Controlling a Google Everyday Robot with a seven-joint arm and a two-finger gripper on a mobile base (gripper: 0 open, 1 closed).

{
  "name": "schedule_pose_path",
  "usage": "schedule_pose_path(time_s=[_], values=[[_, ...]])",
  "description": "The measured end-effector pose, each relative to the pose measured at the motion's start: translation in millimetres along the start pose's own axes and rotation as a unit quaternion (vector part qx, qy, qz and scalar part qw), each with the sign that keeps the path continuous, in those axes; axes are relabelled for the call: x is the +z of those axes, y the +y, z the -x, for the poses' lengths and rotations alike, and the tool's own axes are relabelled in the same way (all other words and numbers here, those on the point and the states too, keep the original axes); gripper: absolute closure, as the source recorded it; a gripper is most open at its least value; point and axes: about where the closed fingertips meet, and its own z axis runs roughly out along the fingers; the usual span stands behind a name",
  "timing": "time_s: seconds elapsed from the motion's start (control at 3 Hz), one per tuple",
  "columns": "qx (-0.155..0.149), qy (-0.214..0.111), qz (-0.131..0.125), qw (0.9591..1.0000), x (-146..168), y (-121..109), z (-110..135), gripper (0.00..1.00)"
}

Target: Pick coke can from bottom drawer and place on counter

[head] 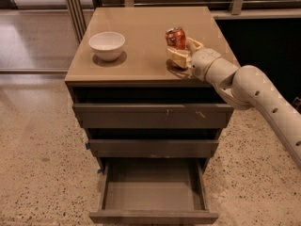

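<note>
1. Camera view: the cream gripper sits over the right side of the glossy tan bench, jaws opening around the small red coke can.
2. The grey-brown bottom drawer stands open; a white round bowl rests at the bench's left.

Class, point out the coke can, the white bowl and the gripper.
coke can (176,37), camera view, red side.
white bowl (107,49), camera view, outer wall.
gripper (184,52), camera view, its tip, over the counter (141,55) beside the can.
</note>
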Motion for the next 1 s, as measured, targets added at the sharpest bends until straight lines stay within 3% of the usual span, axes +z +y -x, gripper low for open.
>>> schedule_pose_path(time_s=[0.33,0.67,1.0], values=[[0.000,0.000,0.000,1.0000,0.0,0.0,0.0,0.12],[0.000,0.000,0.000,1.0000,0.1,0.1,0.0,0.00],[0.000,0.000,0.000,1.0000,0.1,0.1,0.0,0.00]])
